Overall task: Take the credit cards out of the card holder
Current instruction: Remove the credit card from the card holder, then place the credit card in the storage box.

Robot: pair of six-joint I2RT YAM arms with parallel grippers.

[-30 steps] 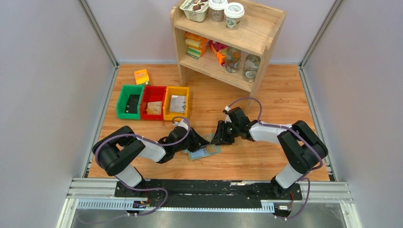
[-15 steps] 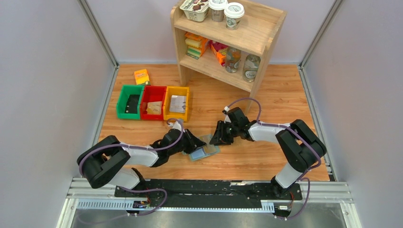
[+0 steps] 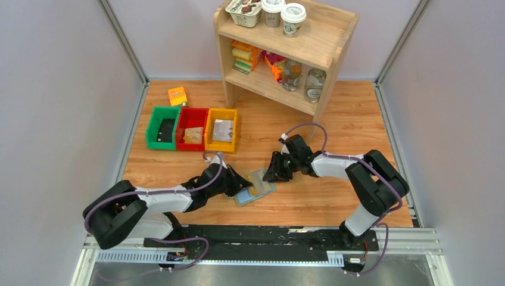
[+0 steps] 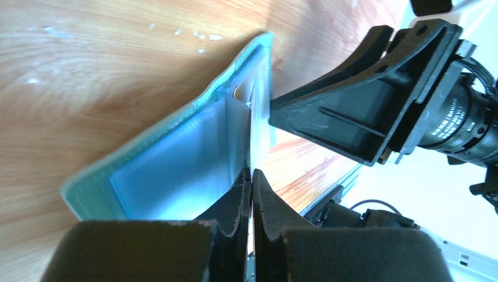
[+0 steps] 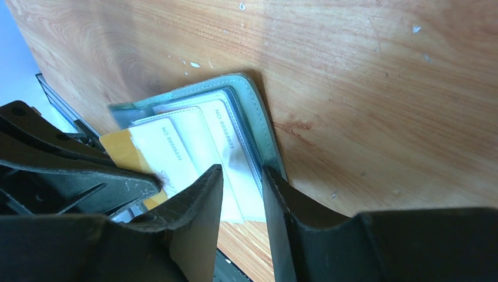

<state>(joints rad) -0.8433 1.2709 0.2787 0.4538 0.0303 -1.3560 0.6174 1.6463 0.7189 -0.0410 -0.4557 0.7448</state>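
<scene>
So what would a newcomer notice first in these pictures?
Both arms meet at the open card holder near the front middle of the table. The left gripper is shut on a thin sheet of it, and the right gripper, slightly open, stands at its edge. White numbered cards fan out of its pocket.

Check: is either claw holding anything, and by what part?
Left claw pinches a thin card by its edge, at the open card holder. Right claw: jaws apart over the holder's rim, no grip seen.
</scene>
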